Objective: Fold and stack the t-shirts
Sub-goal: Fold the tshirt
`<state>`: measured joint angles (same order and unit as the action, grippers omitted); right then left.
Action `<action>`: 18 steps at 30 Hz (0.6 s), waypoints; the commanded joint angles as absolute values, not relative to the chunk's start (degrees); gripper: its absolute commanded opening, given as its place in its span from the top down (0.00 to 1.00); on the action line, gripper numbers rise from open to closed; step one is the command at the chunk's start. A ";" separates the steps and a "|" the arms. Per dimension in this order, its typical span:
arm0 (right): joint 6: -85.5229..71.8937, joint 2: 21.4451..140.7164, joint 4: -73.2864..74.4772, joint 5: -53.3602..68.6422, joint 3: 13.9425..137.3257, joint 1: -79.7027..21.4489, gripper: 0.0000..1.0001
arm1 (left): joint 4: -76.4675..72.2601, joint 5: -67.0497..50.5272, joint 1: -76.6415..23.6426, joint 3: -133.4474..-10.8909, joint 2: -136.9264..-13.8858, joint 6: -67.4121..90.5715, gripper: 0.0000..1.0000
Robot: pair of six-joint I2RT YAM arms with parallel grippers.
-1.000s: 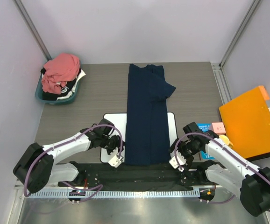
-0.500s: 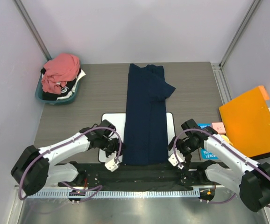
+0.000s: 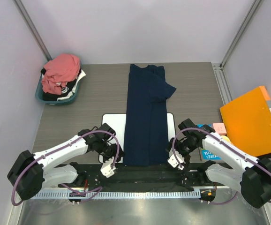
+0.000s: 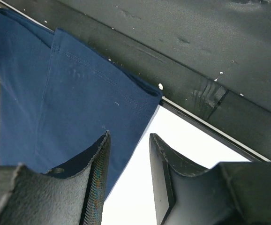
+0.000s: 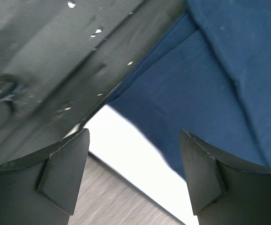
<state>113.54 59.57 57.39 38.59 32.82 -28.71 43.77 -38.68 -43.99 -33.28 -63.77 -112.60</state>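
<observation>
Pink shirt (image 3: 60, 68): soft, light, heaped in the basket (image 3: 39, 96) at far left, not yet folded. Left gripper (image 3: 108, 169): jaws parted narrowly, nothing held; set just beside the navy hem's left corner, over the mat (image 3: 112, 122). Navy shirt (image 3: 147, 112): limp, light cloth, laid as a long central strip, near end on the mat; judged best pinched at both near hem corners, all layers together, as layers may slip apart. Right gripper (image 3: 175, 162): jaws spread wide, nothing held, beside the right hem corner.
</observation>
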 commanded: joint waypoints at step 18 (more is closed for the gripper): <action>101.43 62.67 36.12 39.73 28.39 -37.97 0.22 | 39.38 -41.57 -47.81 -33.22 -72.86 -112.50 0.59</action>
